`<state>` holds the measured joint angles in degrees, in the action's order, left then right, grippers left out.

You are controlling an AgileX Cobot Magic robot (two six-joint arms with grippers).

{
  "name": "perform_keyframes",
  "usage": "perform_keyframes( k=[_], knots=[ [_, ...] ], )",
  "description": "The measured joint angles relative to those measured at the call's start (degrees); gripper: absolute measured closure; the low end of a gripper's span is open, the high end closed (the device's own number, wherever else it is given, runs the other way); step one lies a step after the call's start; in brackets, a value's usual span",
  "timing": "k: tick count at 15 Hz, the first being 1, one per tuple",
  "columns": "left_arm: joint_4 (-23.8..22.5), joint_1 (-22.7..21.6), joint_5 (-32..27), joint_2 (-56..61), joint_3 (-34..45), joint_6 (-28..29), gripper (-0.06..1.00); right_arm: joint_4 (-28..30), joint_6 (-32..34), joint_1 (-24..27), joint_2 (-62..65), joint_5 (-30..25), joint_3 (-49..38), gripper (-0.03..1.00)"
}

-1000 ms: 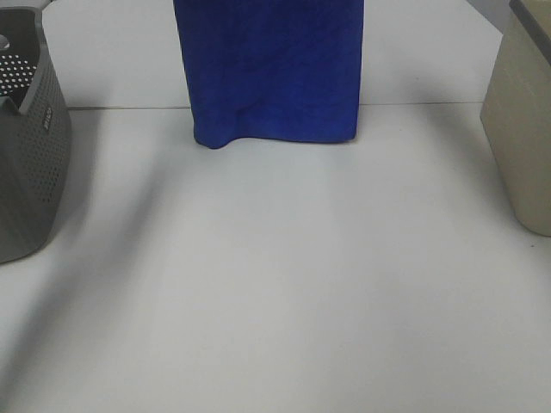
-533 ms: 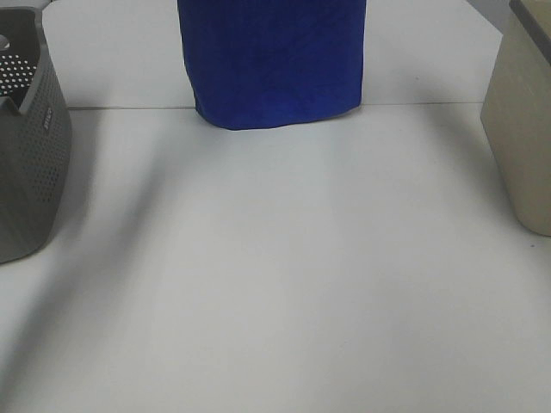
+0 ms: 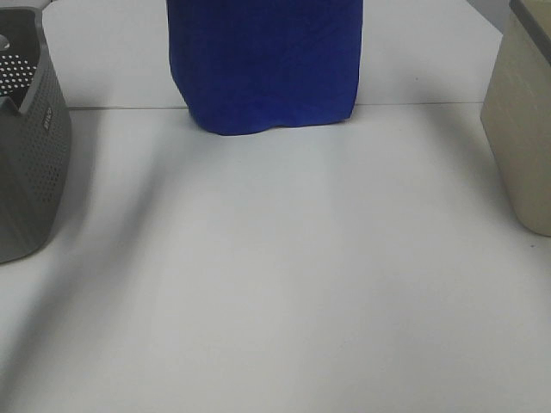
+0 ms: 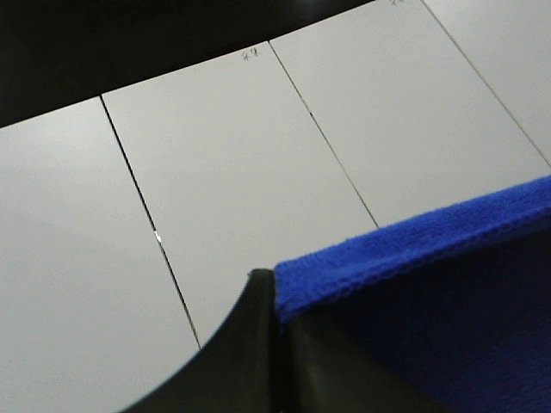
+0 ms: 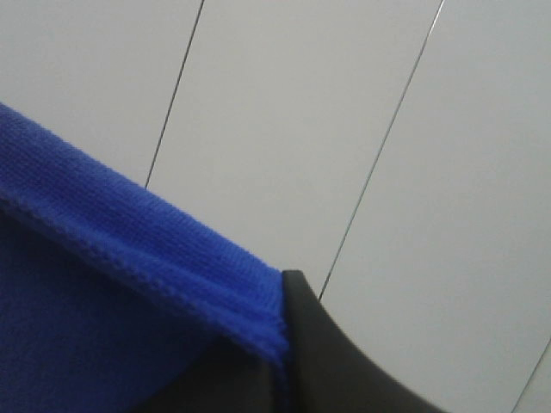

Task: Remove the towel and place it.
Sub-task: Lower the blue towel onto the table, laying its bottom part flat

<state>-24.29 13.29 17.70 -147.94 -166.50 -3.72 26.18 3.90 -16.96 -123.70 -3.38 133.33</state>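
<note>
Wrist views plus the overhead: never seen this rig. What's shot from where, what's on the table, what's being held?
A two-armed robot. The high view is a fixed camera looking down on a white table; the other two are cameras on each wrist. The blue towel hangs at the back, its top out of frame. Each wrist view shows a black gripper shut on its hem: the left gripper, the right gripper. A grey perforated basket stands left, a beige bin right.
</note>
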Motion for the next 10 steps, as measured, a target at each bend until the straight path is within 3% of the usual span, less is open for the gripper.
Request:
perform_keyframes(
  k=[3,5,6,7,8,10],
  knots=[
    [-0.06,0.23,-4.81,0.0,0.0,2.06,0.94,-3.44,0.0,-0.17,0.11,-6.13,0.0,0.95],
    [-0.06,1.49,-14.5,0.46,0.0,3.72,0.94,-7.22,-0.06,-0.23,0.4,-13.01,0.0,0.95],
    [0.17,2.52,-21.72,1.43,0.0,3.72,0.94,-10.14,-0.4,-0.23,0.69,-17.13,0.0,0.95],
    [2.46,4.47,-40.28,4.3,0.0,3.72,0.94,-17.25,-3.44,-0.23,2.23,-25.5,0.0,0.95],
    [6.07,5.16,-50.31,5.96,0.0,2.81,0.94,-19.19,-4.47,-0.23,2.81,-28.07,0.0,0.95],
    [13.52,5.33,-63.43,8.48,0.0,-0.74,0.94,-24.69,-8.08,-0.17,5.5,-39.3,0.0,0.95]
  ],
)
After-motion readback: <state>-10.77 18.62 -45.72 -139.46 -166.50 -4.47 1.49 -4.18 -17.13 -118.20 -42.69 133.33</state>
